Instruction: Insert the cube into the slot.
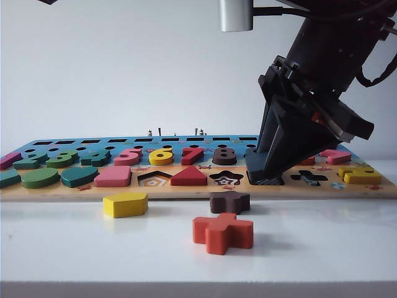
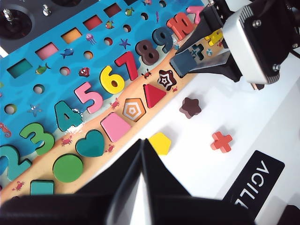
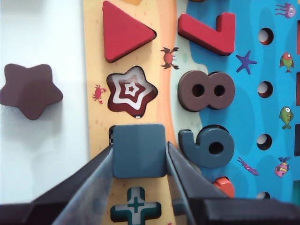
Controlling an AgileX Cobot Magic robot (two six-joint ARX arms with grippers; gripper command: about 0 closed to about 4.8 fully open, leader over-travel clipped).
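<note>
The cube [image 3: 139, 150], a dark navy square block, is clamped between the two fingers of my right gripper [image 3: 139, 154]. It hangs right over the slot [image 3: 111, 136]; only a thin checkered strip shows beside it. From the exterior view the cube [image 1: 252, 166] is tilted, its lower edge down at the slot [image 1: 268, 181] in the puzzle board [image 1: 186, 189]. My left gripper [image 2: 142, 141] is held back above the table's near side, shut with nothing in it.
On the white table in front of the board lie a yellow pentagon block [image 1: 125, 204], a dark brown star block [image 1: 229, 202] and an orange cross block [image 1: 223, 233]. The star cut-out [image 3: 132, 90] and cross cut-out [image 3: 136, 206] flank the slot.
</note>
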